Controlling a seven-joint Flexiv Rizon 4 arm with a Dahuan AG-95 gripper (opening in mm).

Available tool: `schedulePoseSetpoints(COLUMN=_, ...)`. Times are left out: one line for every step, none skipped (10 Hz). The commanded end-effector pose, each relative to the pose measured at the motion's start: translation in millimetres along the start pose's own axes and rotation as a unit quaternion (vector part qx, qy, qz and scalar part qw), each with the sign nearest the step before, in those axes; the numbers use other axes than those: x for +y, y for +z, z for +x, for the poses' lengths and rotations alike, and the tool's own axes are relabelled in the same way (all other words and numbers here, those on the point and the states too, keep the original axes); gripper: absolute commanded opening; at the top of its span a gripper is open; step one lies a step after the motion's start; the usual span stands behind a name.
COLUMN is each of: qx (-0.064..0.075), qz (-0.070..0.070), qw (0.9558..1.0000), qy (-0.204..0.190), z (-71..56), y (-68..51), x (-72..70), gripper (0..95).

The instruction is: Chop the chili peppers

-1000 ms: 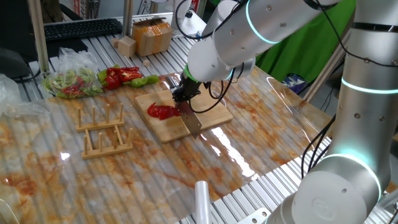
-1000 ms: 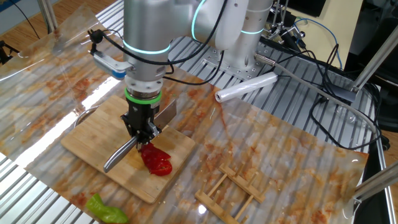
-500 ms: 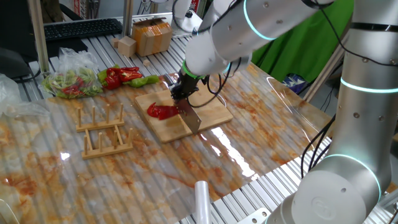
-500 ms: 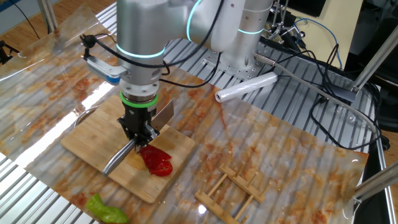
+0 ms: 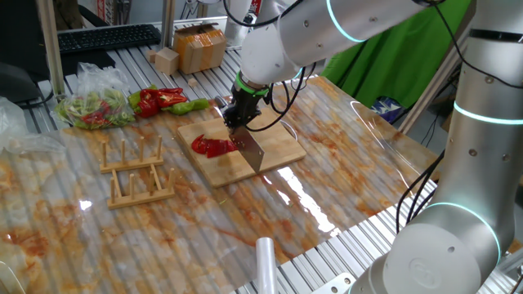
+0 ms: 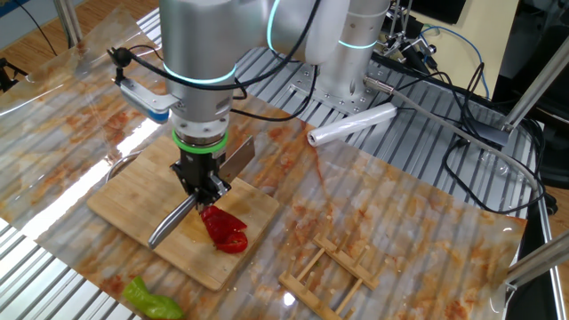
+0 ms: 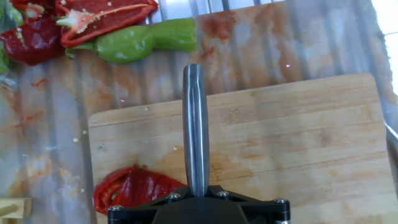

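A flattened glossy red chili pepper [image 5: 212,146] lies on the wooden cutting board [image 5: 278,145]. My gripper [image 5: 234,116] is shut on a steel knife [image 5: 252,153], blade edge down on the board just right of the pepper. In the other fixed view the gripper [image 6: 203,188] stands over the board [image 6: 133,196], the knife handle [image 6: 171,222] sticks out toward the front, and the pepper [image 6: 225,229] lies beside it. In the hand view the handle [image 7: 195,124] runs up the middle, with the pepper [image 7: 134,188] at lower left of the board [image 7: 280,143].
Cut-open red peppers, a whole green pepper [image 5: 163,100] and a bag of chopped peppers [image 5: 94,106] lie behind the board. A wooden rack [image 5: 137,173] stands to its left. A plastic roll [image 5: 265,261] lies at the front edge. A cardboard box [image 5: 200,47] sits at the back.
My gripper and the knife have barely moved. The pepper has not visibly moved.
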State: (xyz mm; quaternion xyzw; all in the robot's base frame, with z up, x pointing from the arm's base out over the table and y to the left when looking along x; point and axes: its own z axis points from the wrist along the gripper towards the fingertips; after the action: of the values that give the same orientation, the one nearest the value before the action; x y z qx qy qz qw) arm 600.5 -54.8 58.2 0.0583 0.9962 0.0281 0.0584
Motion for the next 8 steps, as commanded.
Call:
schedulePoseSetpoints(qx=0.016, qz=-0.005, qw=0.9998, qy=-0.015, z=-2.1, y=-2.1, x=-0.5, gripper=0.0)
schedulePoseSetpoints(qx=0.019, qz=-0.006, qw=0.9994, qy=-0.029, z=-3.2, y=-2.7, x=-0.6, gripper=0.0)
schedulePoseSetpoints(qx=0.020, qz=-0.007, qw=0.9993, qy=-0.030, z=-4.5, y=-4.0, x=-0.4, gripper=0.0)
schedulePoseSetpoints(qx=0.025, qz=-0.006, qw=0.9992, qy=-0.030, z=-6.1, y=-6.7, x=1.3, gripper=0.0)
schedulePoseSetpoints(qx=0.029, qz=-0.005, qw=0.9992, qy=-0.027, z=-8.1, y=-10.8, x=4.0, gripper=0.0)
schedulePoseSetpoints(qx=0.032, qz=-0.004, qw=0.9993, qy=-0.020, z=-9.7, y=-14.3, x=6.6, gripper=0.0)
schedulePoseSetpoints(qx=0.038, qz=-0.003, qw=0.9992, qy=-0.012, z=-11.7, y=-19.7, x=11.2, gripper=0.0)
schedulePoseSetpoints(qx=0.038, qz=-0.003, qw=0.9992, qy=-0.010, z=-11.0, y=-21.3, x=13.6, gripper=0.0)
